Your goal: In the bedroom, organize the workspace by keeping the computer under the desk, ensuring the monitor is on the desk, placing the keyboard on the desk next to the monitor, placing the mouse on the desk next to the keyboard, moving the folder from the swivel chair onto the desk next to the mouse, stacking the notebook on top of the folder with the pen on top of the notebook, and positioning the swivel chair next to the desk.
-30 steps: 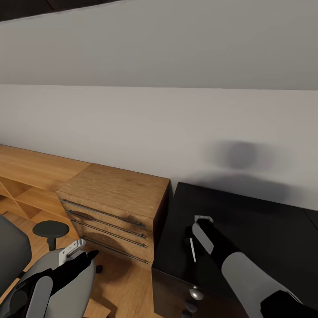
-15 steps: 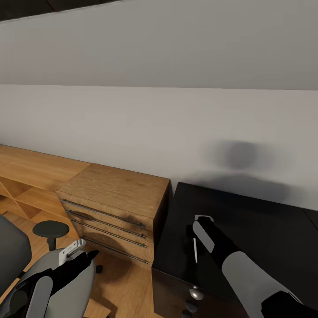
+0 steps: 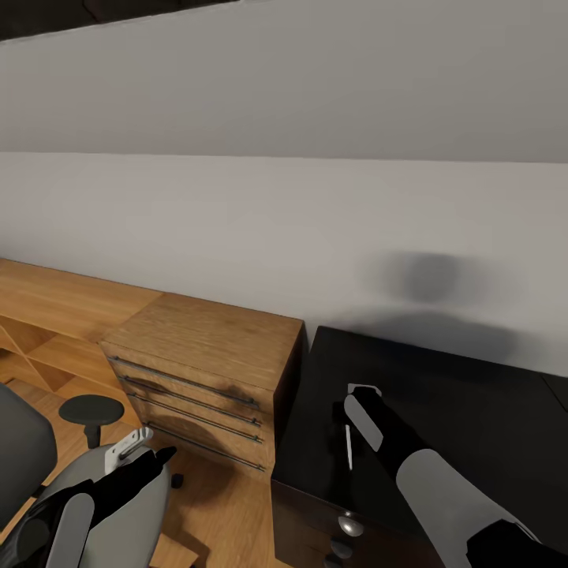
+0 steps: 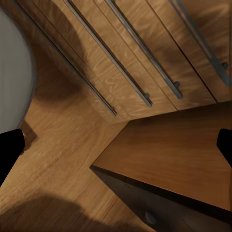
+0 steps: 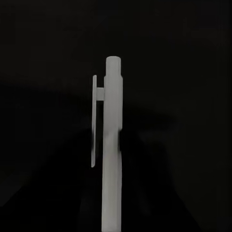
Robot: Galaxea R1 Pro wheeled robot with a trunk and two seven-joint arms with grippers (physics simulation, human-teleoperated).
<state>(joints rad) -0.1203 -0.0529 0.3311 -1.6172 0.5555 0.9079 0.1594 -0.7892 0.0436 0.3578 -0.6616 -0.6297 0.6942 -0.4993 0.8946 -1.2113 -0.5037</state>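
While the left gripper [image 3: 162, 455] hangs with fingers spread above the wood floor [image 3: 213, 505] beside the chair [image 3: 20, 450], the right gripper [image 3: 347, 442] grasps the pen [image 5: 111, 145] over the black drawer unit [image 3: 473, 410].

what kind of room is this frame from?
Probably a home office or bedroom corner: a wood drawer unit against a sloped grey wall, a black-topped surface beside it, and a grey swivel chair on the wood floor.
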